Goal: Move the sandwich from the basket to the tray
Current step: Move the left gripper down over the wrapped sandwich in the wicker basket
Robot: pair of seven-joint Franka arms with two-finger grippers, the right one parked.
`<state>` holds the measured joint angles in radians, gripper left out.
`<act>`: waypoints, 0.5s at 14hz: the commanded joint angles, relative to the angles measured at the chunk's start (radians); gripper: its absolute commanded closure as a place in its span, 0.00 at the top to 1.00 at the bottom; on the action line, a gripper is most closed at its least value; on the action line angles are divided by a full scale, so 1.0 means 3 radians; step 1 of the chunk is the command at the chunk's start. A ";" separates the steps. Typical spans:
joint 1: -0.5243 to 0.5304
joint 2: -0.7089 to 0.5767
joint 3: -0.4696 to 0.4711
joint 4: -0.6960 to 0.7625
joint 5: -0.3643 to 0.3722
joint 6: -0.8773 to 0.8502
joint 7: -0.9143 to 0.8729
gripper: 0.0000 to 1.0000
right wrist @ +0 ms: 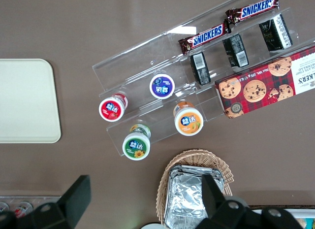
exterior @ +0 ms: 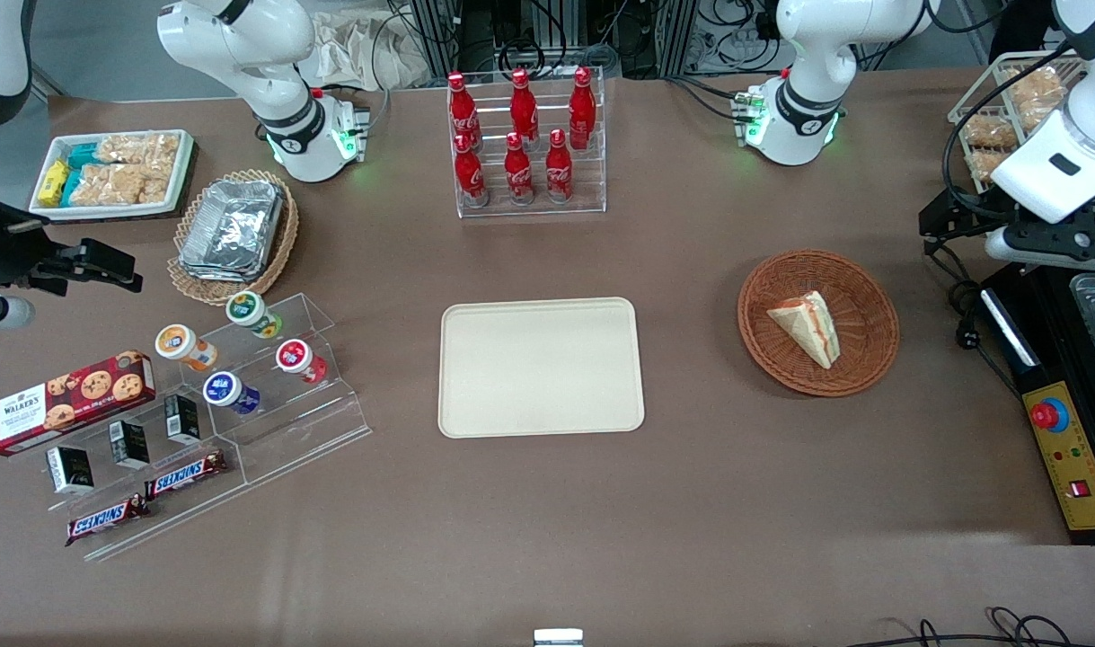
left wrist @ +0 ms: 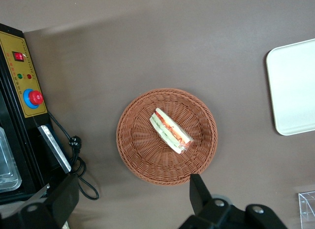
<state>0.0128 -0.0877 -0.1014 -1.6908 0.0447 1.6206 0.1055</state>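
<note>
Gripper: the black two-finger gripper (left wrist: 133, 197) is hanging wide open, holding nothing.
Sandwich: the white triangular bread wedge (left wrist: 170, 130) is lying below it in the round reddish-brown wicker basket (left wrist: 142, 150).
Tray: the beige rectangular plastic tray (left wrist: 295, 91) is sitting well apart.

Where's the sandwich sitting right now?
The sandwich lies in the round basket, beside the bare tray, toward the working arm's end of the table. The open gripper hovers above it.

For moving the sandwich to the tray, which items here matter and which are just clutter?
Belongs to the job:
sandwich, lying in the basket
tray, bare
gripper, open, held above the basket

Just lying about:
cola bottles
foil containers
yogurt cups
cookie box
chocolate bars
</note>
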 commanded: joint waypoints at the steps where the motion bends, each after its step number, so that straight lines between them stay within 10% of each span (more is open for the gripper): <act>1: 0.0014 0.0088 -0.0015 0.0109 -0.0016 -0.0125 -0.0074 1.00; 7: -0.0047 0.0226 -0.0066 -0.0156 -0.0047 -0.0003 -0.1688 1.00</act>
<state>0.0068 -0.0394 -0.1090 -1.6983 0.0407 1.5988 -0.2152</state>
